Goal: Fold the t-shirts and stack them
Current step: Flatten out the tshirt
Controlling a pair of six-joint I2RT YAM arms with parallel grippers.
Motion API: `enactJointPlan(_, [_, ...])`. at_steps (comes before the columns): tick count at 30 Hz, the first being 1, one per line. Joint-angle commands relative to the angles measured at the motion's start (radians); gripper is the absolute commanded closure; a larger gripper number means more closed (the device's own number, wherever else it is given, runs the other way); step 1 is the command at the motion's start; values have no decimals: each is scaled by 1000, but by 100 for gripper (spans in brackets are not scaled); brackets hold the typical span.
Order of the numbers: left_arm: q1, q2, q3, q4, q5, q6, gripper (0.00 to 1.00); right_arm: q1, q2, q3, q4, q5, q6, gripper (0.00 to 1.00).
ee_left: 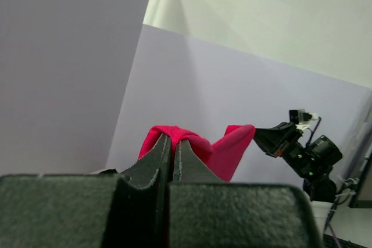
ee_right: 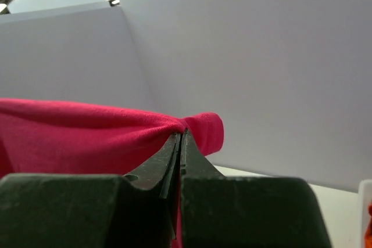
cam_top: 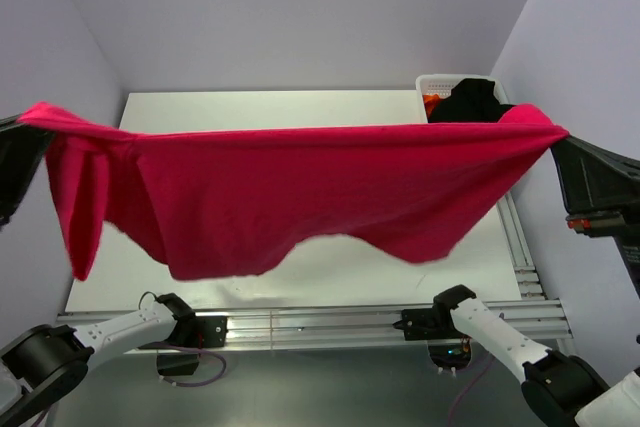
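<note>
The crimson-red t-shirt (cam_top: 300, 187) hangs stretched wide in the air above the white table (cam_top: 260, 107), held at both ends. My left gripper (cam_top: 28, 127) is shut on its left end, whose cloth shows in the left wrist view (ee_left: 197, 146) over the gripper (ee_left: 172, 137). My right gripper (cam_top: 558, 139) is shut on its right end, whose cloth shows in the right wrist view (ee_right: 87, 135) beside the gripper (ee_right: 181, 135). A black t-shirt (cam_top: 470, 99) and an orange one (cam_top: 431, 101) lie in the white basket (cam_top: 432, 81) at the back right.
Lilac walls close in the table on the left, back and right. An aluminium rail (cam_top: 310, 319) runs along the table's near edge between the arm bases. The right arm (ee_left: 302, 152) shows in the left wrist view.
</note>
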Motion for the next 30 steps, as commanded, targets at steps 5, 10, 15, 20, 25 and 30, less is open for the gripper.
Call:
enactJointPlan(5, [5, 67, -269, 122, -323, 164, 100, -4, 73, -211, 88, 269, -62, 100])
enactJointPlan(10, [19, 111, -637, 355, -551, 288, 100, -6, 145, -572, 285, 365, -22, 100])
enactJointPlan(15, [365, 260, -974, 591, -289, 184, 100, -10, 326, -797, 465, 469, -25, 100])
enactJointPlan(20, [549, 742, -876, 636, -192, 158, 100, -73, 662, -753, 516, 633, 49, 100])
enactJointPlan(25, [637, 1160, -441, 522, -123, -4, 1, -167, 1211, -172, 128, 817, 195, 64])
enactJointPlan(30, [648, 1266, -248, 400, -129, -14, 0, -216, 1405, 130, 7, 845, 248, 6])
